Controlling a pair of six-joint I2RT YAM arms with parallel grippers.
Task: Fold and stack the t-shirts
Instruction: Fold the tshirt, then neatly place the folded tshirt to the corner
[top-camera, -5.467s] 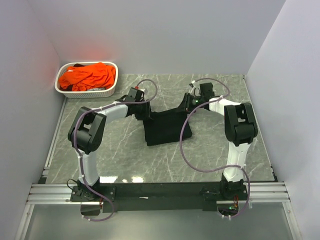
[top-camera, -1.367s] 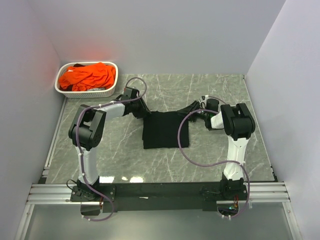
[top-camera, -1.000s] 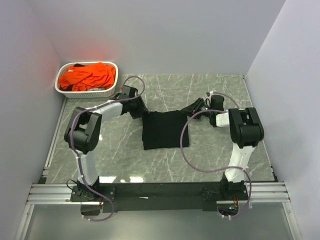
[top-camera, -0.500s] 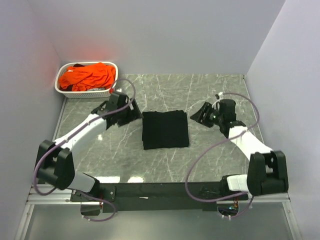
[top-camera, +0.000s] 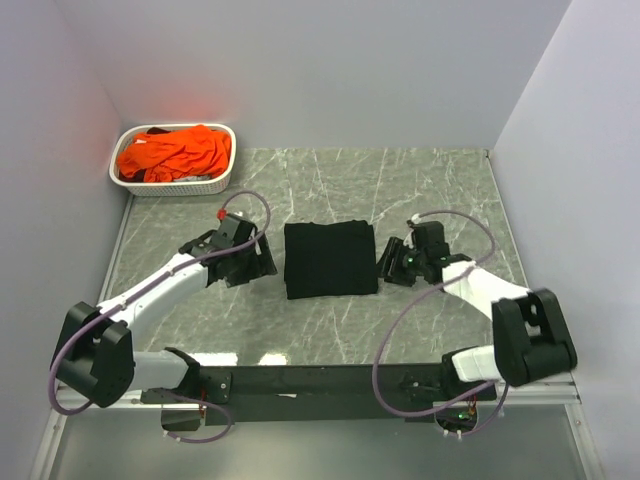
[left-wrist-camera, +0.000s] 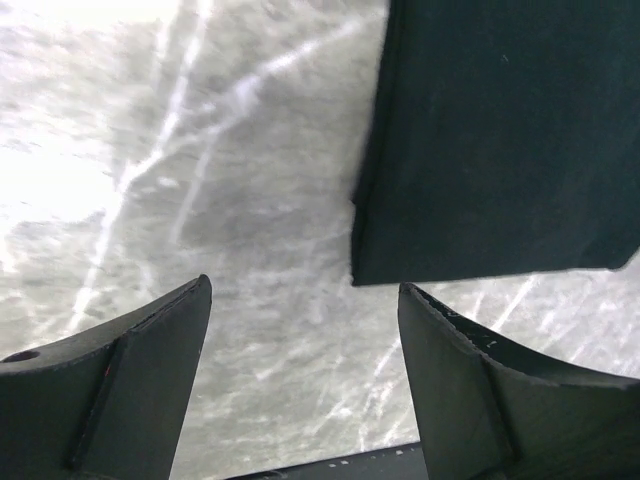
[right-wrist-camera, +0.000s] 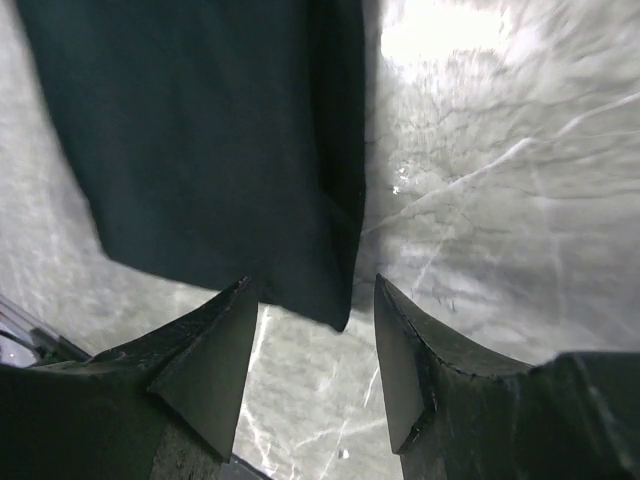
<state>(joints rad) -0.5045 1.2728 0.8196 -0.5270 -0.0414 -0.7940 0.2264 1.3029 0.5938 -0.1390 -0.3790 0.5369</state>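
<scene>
On the table (top-camera: 450, 200), folded black t-shirt (top-camera: 330, 260), flat, near-square, slightly longer left-to-right

Black t-shirt (top-camera: 331, 259) folded square, flat; orange t-shirts (top-camera: 175, 152) crumpled in basket (top-camera: 170, 186).

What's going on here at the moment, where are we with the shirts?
The black t-shirt lies folded into a neat rectangle in the middle of the table. The left gripper and the right gripper sit low on either side of it, both open and neither holding anything. The orange t-shirts are bunched, unfolded, in the white basket at the far left corner.
</scene>
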